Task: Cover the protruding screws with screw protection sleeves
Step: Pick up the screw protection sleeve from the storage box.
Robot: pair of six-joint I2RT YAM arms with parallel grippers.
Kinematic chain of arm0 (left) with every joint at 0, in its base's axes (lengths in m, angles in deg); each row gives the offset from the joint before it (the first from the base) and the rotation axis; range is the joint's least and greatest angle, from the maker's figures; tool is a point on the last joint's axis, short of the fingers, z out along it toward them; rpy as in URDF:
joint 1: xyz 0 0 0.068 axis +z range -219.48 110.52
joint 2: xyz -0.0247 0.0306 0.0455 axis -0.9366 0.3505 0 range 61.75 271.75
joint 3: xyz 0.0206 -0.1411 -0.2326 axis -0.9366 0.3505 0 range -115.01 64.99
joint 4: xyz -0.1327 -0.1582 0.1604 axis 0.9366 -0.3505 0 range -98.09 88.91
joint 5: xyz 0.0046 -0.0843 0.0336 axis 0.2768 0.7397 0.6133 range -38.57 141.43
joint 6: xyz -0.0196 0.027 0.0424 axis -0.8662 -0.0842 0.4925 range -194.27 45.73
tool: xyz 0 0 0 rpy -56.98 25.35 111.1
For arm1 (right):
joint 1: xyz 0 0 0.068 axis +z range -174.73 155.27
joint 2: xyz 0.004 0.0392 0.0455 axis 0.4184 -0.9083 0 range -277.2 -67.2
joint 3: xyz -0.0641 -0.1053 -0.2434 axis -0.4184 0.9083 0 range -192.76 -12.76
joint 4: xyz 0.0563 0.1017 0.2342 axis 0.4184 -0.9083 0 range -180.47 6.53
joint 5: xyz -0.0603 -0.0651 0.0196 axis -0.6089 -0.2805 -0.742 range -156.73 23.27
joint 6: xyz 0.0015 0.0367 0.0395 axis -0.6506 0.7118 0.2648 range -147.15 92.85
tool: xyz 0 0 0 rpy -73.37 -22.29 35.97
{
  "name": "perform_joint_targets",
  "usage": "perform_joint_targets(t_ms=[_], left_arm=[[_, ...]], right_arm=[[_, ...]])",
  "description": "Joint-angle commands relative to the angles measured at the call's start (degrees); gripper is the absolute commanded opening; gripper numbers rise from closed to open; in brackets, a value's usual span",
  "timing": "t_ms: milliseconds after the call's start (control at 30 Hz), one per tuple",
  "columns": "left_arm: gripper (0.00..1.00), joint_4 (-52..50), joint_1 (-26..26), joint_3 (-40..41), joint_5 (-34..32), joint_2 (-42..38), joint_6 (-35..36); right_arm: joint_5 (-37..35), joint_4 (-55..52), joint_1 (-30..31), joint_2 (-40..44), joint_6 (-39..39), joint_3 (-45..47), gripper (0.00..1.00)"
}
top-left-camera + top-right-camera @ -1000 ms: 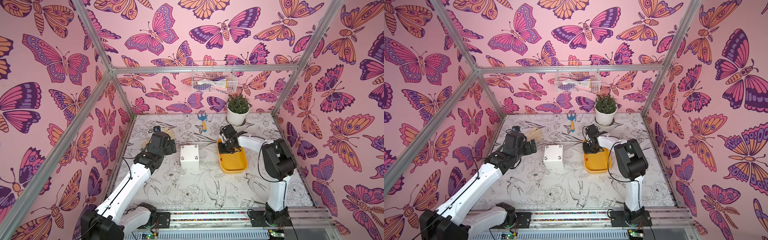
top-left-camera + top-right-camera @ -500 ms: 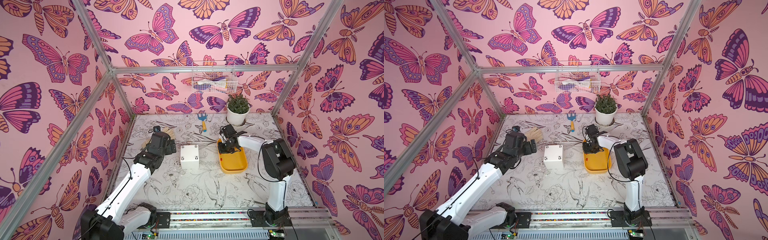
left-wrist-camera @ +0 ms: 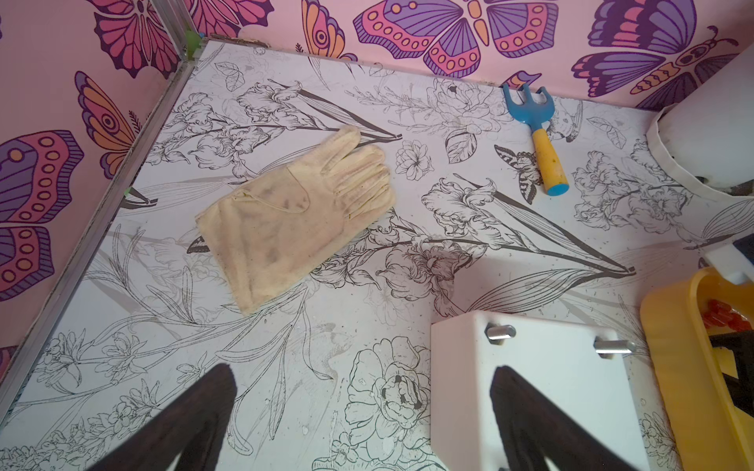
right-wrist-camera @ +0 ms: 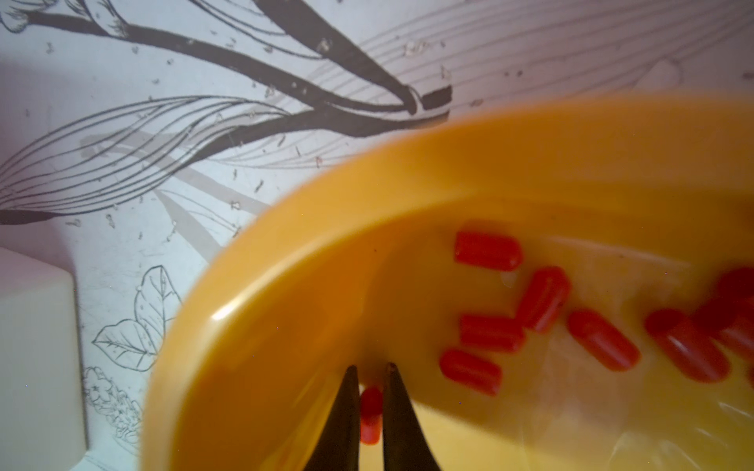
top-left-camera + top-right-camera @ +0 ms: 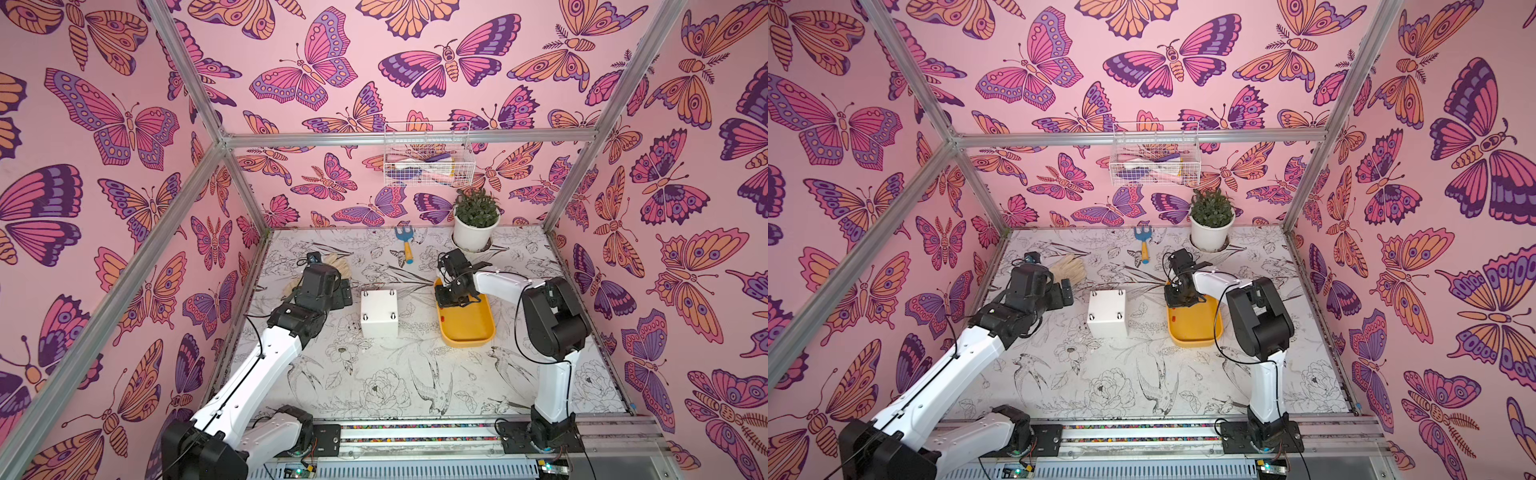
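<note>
Bench [image 5: 374,374] — white top printed with grey line-drawn flowers and birds; carries everything listed below.

White cube-like box [image 5: 379,314] — upright near the middle of the bench.

Yellow oval plastic tray [image 5: 469,332] — just right of the box and apart from it, its long axis running from the far edge toward the near edge.

Green plant in a round white pot [image 5: 475,232] — at the far edge, toward the far-right corner.

Left hand [image 3: 361,371] — black, two-fingered, fingers spread wide with nothing between them. It hangs over the bench close beside the box's left face.

Right hand [image 4: 371,369] — black, reaching down into the far end of the tray. Its fingers are drawn nearly together on one red rubbery screw protection sleeve [image 4: 371,412], a finger against each side of it.

Cream fabric glove [image 3: 293,212] — lying flat near the far-left corner.

Small rake with blue head and yellow handle [image 5: 406,246] — by the middle of the far edge.

Protruding screws [image 5: 392,292] — four short silvery studs, one upright at each top corner of the box, all bare metal.

Screw protection sleeves [image 4: 489,250] — small red tubes loose on the tray floor, most bunched at its far end by the right hand. One lies alone [image 5: 442,319] near the tray's left wall.
</note>
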State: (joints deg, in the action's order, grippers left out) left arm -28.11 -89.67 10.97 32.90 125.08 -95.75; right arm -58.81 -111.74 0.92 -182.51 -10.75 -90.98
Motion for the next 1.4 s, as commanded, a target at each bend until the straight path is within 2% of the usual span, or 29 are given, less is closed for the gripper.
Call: perform_joint_targets(t_ms=[0,567,933,1367], left_arm=[[1.0,0.0,-0.2,0.7,-1.2,-0.9,0.3],[1.0,-1.9,-0.2,-1.8,0.1,-0.2,-0.5],[1.0,-2.1,-2.0,-4.6,7.4,2.9,-1.5],[1.0,2.0,-9.6,-12.7,17.7,15.9,-2.9]], right_arm=[[-1.5,-2.8,0.4,-1.8,-0.6,-0.8,0.14],[-0.8,-2.2,0.3,2.7,0.1,0.7,0.11],[-1.7,-2.2,-0.2,7.8,0.5,2.8,0.11],[-3.4,-2.9,-2.2,15.7,1.5,5.8,0.1]])
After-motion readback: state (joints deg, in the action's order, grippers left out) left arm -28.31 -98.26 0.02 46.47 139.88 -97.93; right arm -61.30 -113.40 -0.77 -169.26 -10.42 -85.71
